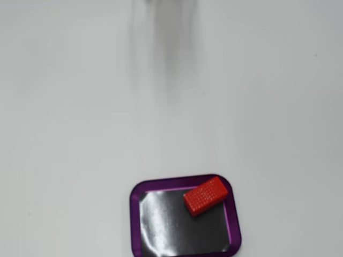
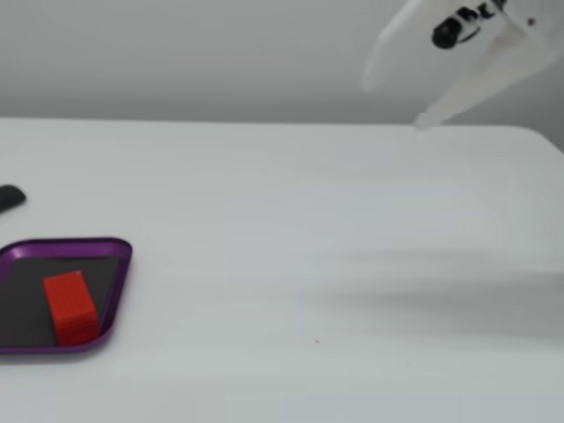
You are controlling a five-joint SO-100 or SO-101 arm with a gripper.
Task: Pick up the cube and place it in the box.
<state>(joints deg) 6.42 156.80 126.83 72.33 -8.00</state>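
Observation:
The red cube (image 1: 205, 195) lies flat inside the purple-rimmed box (image 1: 136, 225), at the upper right of its dark bottom and turned at an angle. In the other fixed view the cube (image 2: 69, 306) rests in the box (image 2: 122, 264) at the far left of the table. My white gripper (image 2: 392, 104) hangs blurred in the air at the top right of that view, far from the box. Its two fingertips stand apart with nothing between them. In the view from above the gripper is out of frame; only a soft grey shadow shows near the top.
A small black object (image 2: 9, 196) lies at the left edge behind the box. The white table (image 2: 335, 264) stretches between the box and the arm. A pale wall stands behind.

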